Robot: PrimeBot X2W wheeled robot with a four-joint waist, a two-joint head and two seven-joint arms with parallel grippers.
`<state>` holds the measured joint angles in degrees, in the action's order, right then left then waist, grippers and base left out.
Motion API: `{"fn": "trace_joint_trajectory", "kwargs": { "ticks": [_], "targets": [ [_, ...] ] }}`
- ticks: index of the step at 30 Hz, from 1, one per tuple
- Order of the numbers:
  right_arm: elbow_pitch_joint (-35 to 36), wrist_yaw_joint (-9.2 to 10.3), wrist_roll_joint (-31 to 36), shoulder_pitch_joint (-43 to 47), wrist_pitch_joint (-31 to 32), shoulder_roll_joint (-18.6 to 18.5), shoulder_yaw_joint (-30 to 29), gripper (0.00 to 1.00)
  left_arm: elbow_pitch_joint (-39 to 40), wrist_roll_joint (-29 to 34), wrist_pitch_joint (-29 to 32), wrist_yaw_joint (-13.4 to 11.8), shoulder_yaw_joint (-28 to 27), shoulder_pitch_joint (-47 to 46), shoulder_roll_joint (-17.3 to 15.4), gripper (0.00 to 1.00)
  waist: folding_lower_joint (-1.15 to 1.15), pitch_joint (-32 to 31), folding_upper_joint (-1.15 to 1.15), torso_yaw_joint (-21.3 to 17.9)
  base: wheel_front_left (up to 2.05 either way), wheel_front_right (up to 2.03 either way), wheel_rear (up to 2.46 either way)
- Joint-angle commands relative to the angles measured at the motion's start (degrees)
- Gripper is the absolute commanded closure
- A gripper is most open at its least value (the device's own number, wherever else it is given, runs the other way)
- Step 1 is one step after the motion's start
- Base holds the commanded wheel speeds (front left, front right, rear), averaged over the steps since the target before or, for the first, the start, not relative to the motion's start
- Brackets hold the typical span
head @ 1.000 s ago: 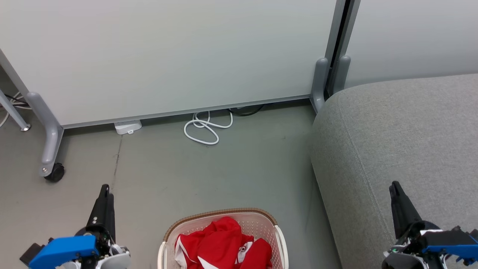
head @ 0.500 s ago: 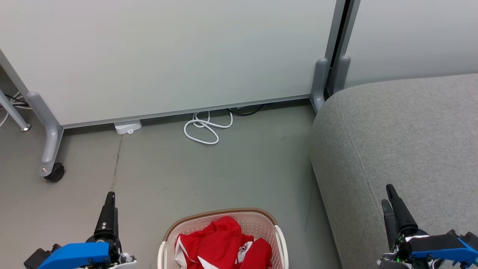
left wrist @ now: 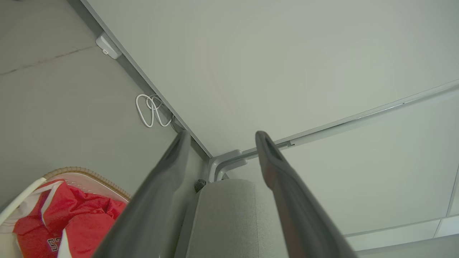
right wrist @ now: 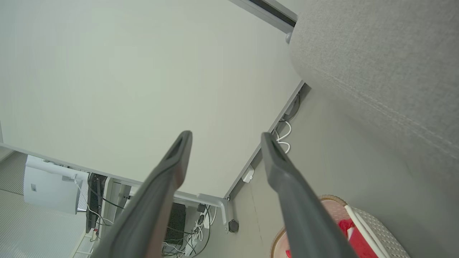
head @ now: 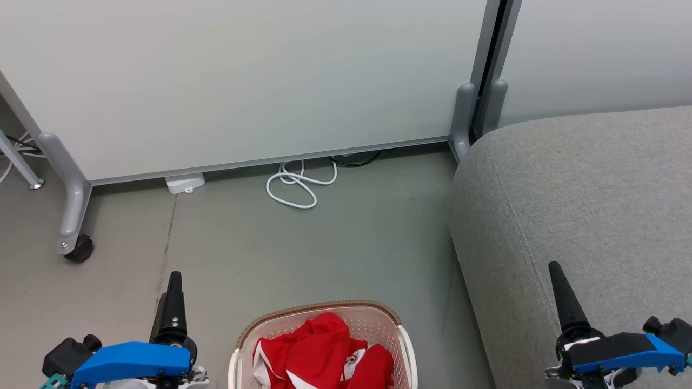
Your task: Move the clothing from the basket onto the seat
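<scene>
The cream basket point(head: 378, 312) with a brown woven rim stands on the floor at the bottom centre of the head view. The red clothing point(head: 319, 354) with white bands lies crumpled inside it. The grey seat point(head: 584, 194) rises just right of the basket. My left gripper point(head: 174, 280) hovers left of the basket and my right gripper point(head: 554, 268) over the seat's front edge. In the left wrist view my left gripper point(left wrist: 223, 138) is open and empty, with the clothing point(left wrist: 68, 222) at lower left. In the right wrist view my right gripper point(right wrist: 226, 138) is open and empty, with the basket point(right wrist: 324, 199) below.
A pale partition panel point(head: 243, 75) closes off the back, on grey feet point(head: 67, 189) with a black castor point(head: 80, 249). A coiled white cable point(head: 297, 186) and a small white box point(head: 185, 183) lie at its base. Bare grey floor point(head: 303, 248) lies beyond the basket.
The left gripper has gone from half open, and the right from nearly shut, to fully open. Both wrists have rolled, the left fingers shifting slightly right and the right fingers slightly left. The basket and clothing have not moved.
</scene>
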<state>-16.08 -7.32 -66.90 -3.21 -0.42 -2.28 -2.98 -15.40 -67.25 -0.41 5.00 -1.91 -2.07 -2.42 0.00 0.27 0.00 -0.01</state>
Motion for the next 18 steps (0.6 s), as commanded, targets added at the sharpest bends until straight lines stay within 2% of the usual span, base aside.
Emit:
{"fn": "trace_joint_trajectory", "kwargs": {
  "ticks": [1, 18],
  "targets": [
    [1.05, -0.11, 2.77, -1.29, -0.67, -0.32, 0.36, 0.0, 1.0, 3.01, -0.69, -0.38, 0.6, -0.7, -0.62, 0.0, 0.0, -0.02, 0.0, 0.03, 0.0, 0.0, 0.0],
    [2.07, -0.14, 20.14, -1.17, -4.15, -0.44, 2.32, 0.0, 2.05, 19.32, -4.18, -1.29, 2.63, 0.13, -0.98, 0.0, 0.0, -0.32, 0.0, 0.32, 0.0, 0.0, 0.0]
  ]
}}
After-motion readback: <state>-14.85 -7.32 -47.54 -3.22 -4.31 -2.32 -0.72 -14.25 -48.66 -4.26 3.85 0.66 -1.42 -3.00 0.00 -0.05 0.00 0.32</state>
